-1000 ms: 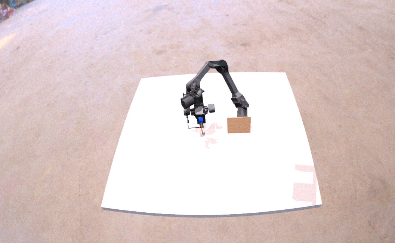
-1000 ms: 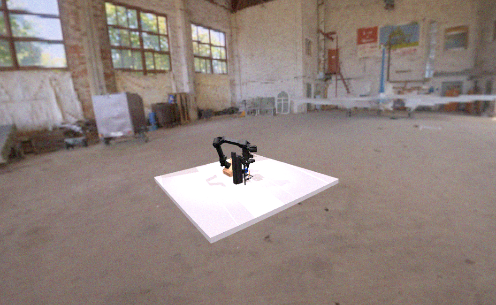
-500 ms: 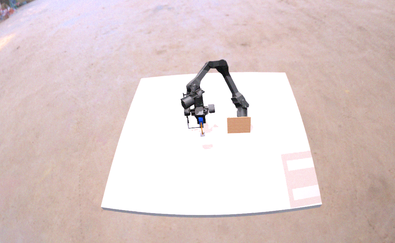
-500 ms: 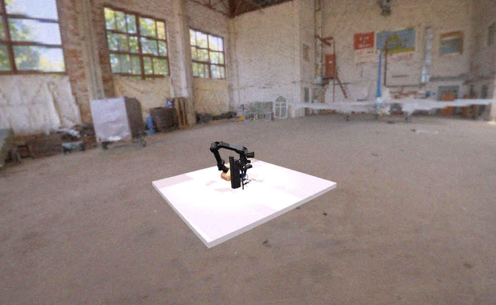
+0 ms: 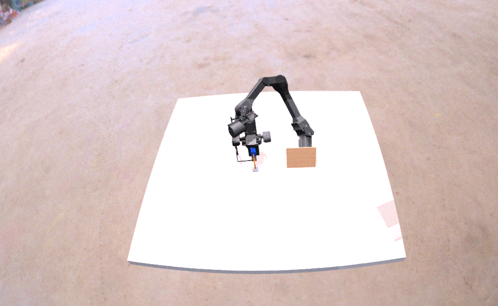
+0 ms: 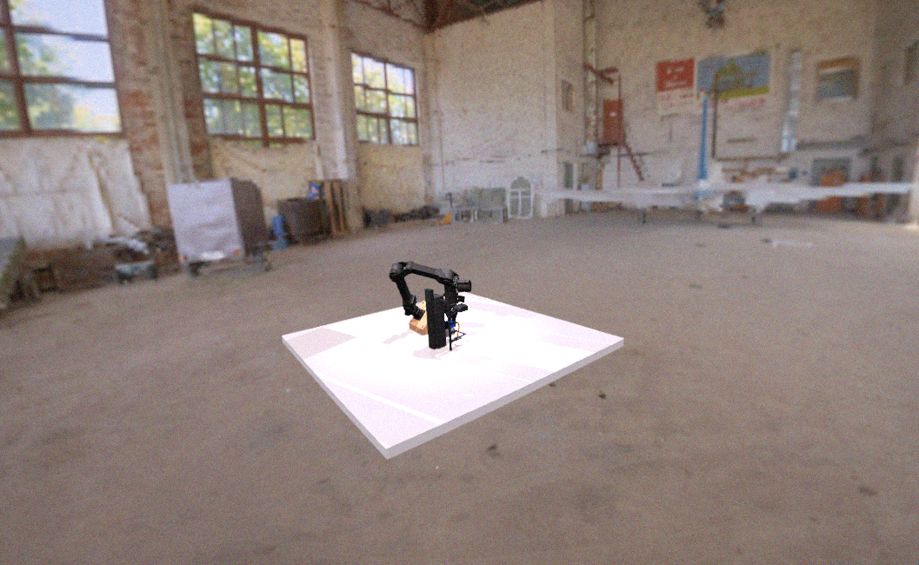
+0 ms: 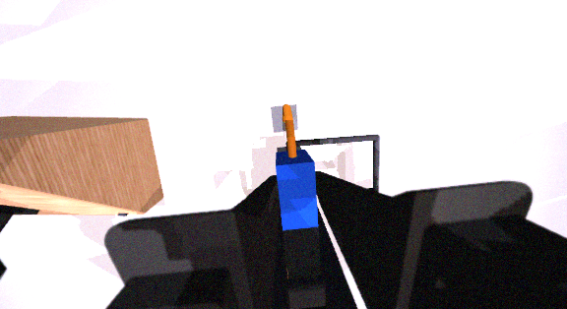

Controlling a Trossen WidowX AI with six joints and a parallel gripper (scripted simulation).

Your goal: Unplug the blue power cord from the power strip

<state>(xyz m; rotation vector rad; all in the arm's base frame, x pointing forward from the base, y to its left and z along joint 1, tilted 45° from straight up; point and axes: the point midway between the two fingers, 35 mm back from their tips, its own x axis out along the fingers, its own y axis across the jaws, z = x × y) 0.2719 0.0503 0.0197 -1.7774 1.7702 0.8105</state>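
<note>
The blue plug has an orange cord running from its outer end down to a small grey square on the table. The black power strip stands upright; in the wrist view its dark face shows behind the plug. The plug's rear end meets this face, and its prongs are hidden. My gripper points down, with one black finger against each side of the plug. It is shut on the blue plug.
A wooden block stands beside the arm's base. A thin black frame stands close beside the plug and strip. All stand on the white table.
</note>
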